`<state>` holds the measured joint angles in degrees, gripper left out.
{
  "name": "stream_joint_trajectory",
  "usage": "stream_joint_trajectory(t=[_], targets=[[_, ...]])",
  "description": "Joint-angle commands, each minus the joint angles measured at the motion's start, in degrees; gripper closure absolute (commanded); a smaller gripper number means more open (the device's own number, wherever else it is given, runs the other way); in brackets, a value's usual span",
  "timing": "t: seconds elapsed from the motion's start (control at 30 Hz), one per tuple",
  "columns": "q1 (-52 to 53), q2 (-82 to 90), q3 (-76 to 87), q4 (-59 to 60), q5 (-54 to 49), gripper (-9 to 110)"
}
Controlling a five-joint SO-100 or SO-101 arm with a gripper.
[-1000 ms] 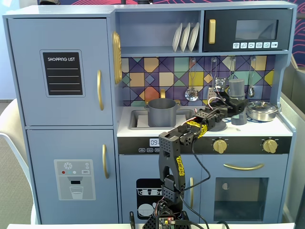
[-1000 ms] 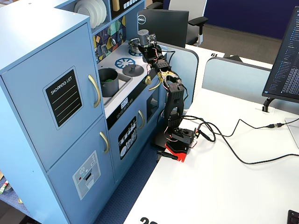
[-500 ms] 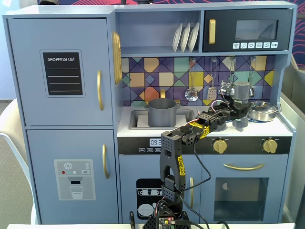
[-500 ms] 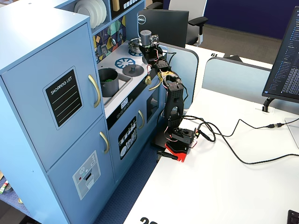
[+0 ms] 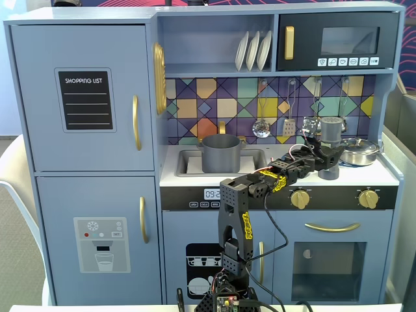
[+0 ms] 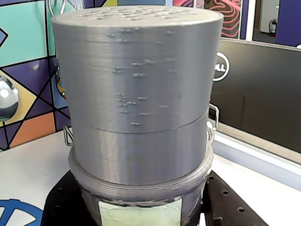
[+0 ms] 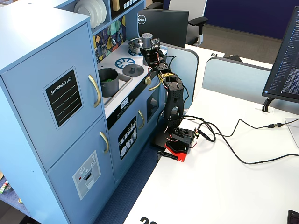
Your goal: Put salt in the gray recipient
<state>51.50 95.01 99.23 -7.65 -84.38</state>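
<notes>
The salt shaker (image 5: 331, 128) is a tall gray cylinder that stands upright at the right of the toy kitchen counter, with its base at the counter top. My gripper (image 5: 329, 156) is shut around its middle. In the wrist view the shaker (image 6: 138, 94) fills the frame, its light green label at the bottom edge, and the black fingers (image 6: 61, 202) press on both sides of it at my gripper (image 6: 143, 200). The gray pot (image 5: 221, 153) stands in the sink, well to the left of the gripper. Another fixed view shows the shaker (image 7: 147, 39), my gripper (image 7: 150, 52) and the pot (image 7: 108, 80).
A shiny steel pan (image 5: 359, 151) sits right behind the shaker on the counter. A flat gray lid (image 7: 133, 70) lies on the stove between sink and shaker. Utensils (image 5: 261, 127) hang on the back wall. The shelf and microwave (image 5: 335, 42) overhang the counter.
</notes>
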Motion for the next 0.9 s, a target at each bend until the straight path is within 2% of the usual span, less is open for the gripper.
stream_joint_trajectory(t=[0.0,0.07,0.13,0.3,0.4,0.47,0.6,0.67,0.77,0.87], targets=[[1.41,0.88,0.09,-1.85,2.72,85],[1.85,1.14,0.09,-2.02,4.13,67],[2.37,1.49,0.18,-1.58,3.25,57],[3.08,6.50,3.16,1.58,-0.18,49],[2.81,15.82,8.44,8.96,0.00,55],[2.11,25.75,12.57,19.95,2.20,63],[-2.99,47.72,18.19,50.89,3.25,84],[-9.40,58.36,22.06,62.23,1.14,101],[-21.09,70.93,28.48,74.09,-1.49,101],[-32.26,78.84,36.56,80.60,-7.82,101]])
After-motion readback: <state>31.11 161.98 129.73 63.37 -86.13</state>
